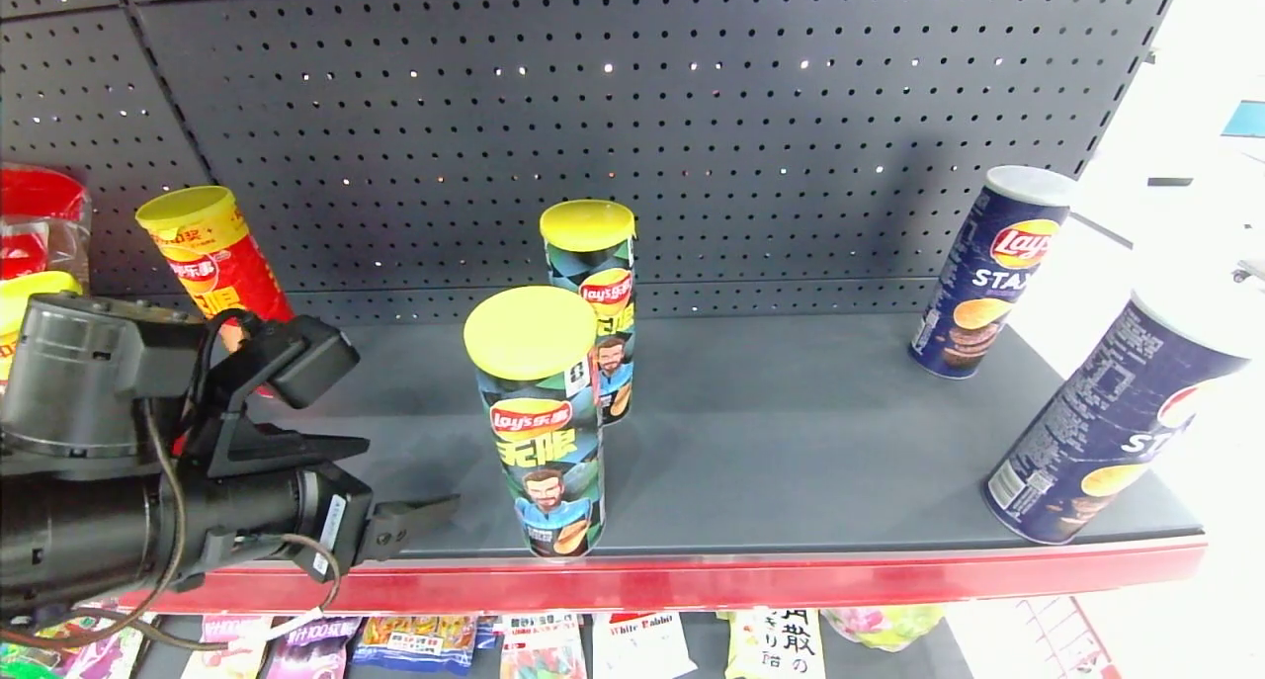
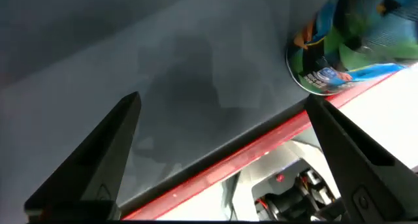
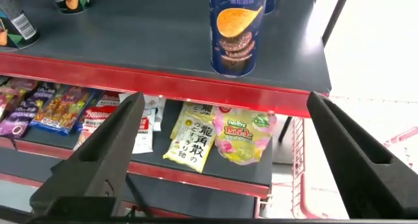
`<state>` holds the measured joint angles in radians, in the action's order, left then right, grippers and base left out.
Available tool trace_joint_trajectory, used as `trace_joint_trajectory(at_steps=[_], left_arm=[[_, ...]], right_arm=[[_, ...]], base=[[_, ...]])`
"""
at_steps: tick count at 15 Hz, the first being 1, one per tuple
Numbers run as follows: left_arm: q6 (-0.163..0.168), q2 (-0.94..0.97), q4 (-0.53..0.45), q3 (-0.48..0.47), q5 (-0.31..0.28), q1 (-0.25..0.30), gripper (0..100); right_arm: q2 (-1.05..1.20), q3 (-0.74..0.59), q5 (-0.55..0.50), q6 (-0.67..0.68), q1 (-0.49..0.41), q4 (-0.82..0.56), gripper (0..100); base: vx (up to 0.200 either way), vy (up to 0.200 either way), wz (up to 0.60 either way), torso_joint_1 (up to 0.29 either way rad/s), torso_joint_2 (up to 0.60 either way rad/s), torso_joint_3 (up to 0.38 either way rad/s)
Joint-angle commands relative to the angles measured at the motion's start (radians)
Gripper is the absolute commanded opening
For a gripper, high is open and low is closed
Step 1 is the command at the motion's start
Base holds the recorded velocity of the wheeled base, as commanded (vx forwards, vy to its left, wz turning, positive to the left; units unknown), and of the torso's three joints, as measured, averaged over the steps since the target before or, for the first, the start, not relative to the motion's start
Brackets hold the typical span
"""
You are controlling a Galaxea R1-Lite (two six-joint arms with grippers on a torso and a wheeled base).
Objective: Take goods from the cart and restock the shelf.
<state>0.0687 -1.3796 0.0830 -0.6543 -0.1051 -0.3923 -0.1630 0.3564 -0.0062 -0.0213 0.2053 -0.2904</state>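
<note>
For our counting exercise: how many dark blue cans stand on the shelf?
2. Back-right dark blue can; front-right dark blue can, near the edge. More may lie beyond view.

A: Front can [image 1: 539, 432]?
B: Yellow lid, green-black patchwork. Back can [image 1: 591, 298] same.
A: Left can [image 1: 212, 259]?
B: Red, yellow lid.
A: Right-hand cans?
B: Rear can [image 1: 988, 274] navy, white lid; near can [image 1: 1107, 432] navy.
A: Shelf [image 1: 791, 442]?
B: Dark grey, red edge.

Blue can [image 3: 236, 34], top beyond the view's edge

Blue chip can [image 3: 236, 34] upright on the shelf [image 3: 144, 34], snack packets [image 3: 196, 136] underneath.
</note>
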Motion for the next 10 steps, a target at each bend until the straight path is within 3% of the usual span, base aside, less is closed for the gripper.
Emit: trace_joint_trajectory(at_steps=[1, 10], left_arm=[[-0.001, -0.05, 0.004, -0.007, -0.001, -0.013, 100], [-0.001, -0.125, 0.006, -0.059, -0.008, -0.031, 100]], right_arm=[[0.011, -0.008, 0.0, -0.002, 0.0, 0.001, 100], [0.017, -0.014, 0.0, -0.002, 0.0, 0.001, 100]], base=[[0.0, 0.0, 0.0, 0.0, 0.0, 0.0], [0.0, 0.0, 0.0, 0.0, 0.0, 0.0]])
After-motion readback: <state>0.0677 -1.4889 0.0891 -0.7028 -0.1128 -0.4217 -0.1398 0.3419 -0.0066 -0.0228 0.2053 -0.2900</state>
